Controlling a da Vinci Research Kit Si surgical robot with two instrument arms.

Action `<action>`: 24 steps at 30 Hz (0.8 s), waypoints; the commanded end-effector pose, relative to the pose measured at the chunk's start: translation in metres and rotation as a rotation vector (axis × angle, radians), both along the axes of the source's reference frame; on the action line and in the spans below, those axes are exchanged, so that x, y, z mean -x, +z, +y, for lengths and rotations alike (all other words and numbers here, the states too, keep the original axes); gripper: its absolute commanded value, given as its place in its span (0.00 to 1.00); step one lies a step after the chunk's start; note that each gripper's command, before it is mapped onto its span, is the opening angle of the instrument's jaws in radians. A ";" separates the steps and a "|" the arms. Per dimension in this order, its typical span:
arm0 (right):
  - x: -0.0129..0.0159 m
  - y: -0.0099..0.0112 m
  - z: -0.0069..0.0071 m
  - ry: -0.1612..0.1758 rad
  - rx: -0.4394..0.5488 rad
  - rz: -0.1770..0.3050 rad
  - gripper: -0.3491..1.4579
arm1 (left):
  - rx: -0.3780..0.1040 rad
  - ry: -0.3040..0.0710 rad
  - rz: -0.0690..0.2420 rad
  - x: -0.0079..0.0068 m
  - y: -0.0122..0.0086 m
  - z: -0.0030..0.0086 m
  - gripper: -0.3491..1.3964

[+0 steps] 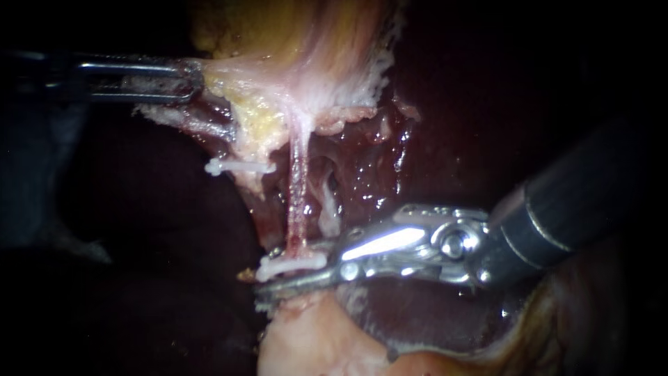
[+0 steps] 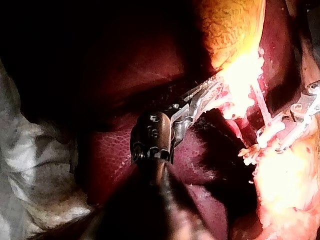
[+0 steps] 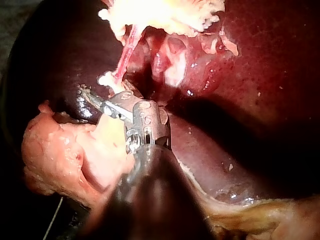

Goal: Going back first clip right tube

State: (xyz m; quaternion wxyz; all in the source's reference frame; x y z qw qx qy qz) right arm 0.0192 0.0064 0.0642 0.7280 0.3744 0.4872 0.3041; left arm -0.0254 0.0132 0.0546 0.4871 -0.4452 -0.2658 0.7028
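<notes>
Sitting low on the right tube (image 1: 298, 188), the white clip (image 1: 292, 263) looks closed across it, just above a pale tissue lump (image 1: 313, 334). Tube: thin, soft, pulled taut, wet, so it likely tears or slips easily; any hold belongs on the gallbladder (image 1: 306, 63) above, never the tube itself. Robot's right instrument (image 1: 271, 277): jaws narrowly apart about the clip, lower jaw just beneath it. Left instrument (image 1: 191, 80): jaws clamped on the gallbladder edge. A second clip (image 1: 236, 167) lies left of the tube. Dark liver (image 1: 487, 104) behind.
</notes>
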 end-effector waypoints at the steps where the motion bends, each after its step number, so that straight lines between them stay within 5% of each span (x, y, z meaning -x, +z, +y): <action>1: 0.0003 0.0002 0.0001 -0.001 0.043 -0.016 0.47 | 0.000 0.001 0.001 0.0000 0.0000 0.0000 0.00; 7: 0.0021 0.0013 0.0011 -0.041 0.357 -0.063 0.47 | 0.000 0.001 0.001 0.0000 0.0000 0.0000 0.00; 12: 0.0052 0.0012 0.0013 -0.046 0.522 -0.082 0.47 | 0.000 0.002 0.001 -0.0002 0.0000 -0.0001 0.00; 24: 0.0134 -0.0030 0.0032 -0.110 0.633 -0.041 0.47 | 0.000 0.002 0.000 -0.0003 0.0000 -0.0001 0.00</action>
